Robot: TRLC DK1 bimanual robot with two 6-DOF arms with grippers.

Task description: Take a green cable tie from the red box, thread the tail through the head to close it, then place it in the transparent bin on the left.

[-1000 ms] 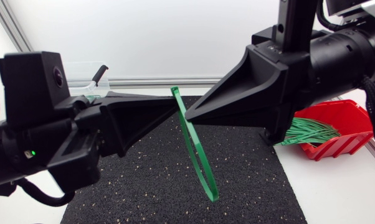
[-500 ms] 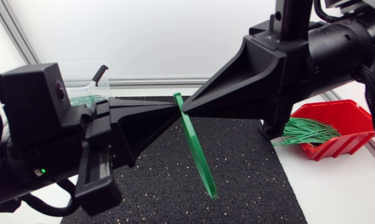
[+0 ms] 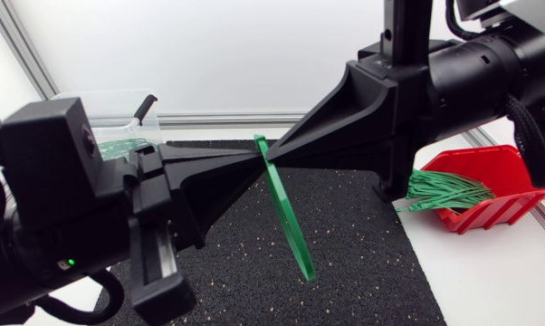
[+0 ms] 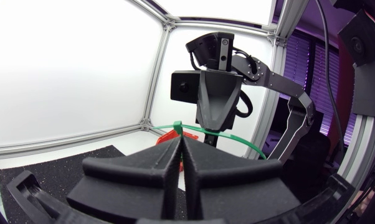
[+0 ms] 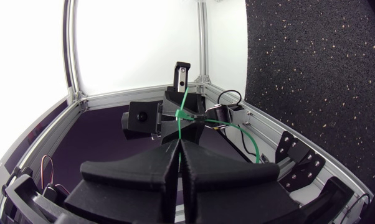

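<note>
A green cable tie (image 3: 287, 217) hangs as a closed loop above the black mat, seen almost edge-on. Its upper end sits where my two grippers meet tip to tip. My left gripper (image 3: 253, 162) comes in from the left and is shut on the tie near its head. My right gripper (image 3: 273, 156) comes in from the right and is shut on the same spot from the other side. In the left wrist view the tie (image 4: 177, 126) shows just past the closed left gripper (image 4: 178, 139). In the right wrist view the tie (image 5: 183, 111) runs ahead of the closed right gripper (image 5: 180, 142).
The red box (image 3: 503, 172) with several green ties (image 3: 449, 190) stands at the right, under my right arm. The transparent bin (image 3: 105, 101) sits at the back left, behind my left arm. A black mat (image 3: 363, 263) covers the table's middle.
The tie has turned, so its loop now shows narrower. My left arm's body has shifted right and lower in the head view. My right arm has shifted slightly left. Both grippers stayed shut.
</note>
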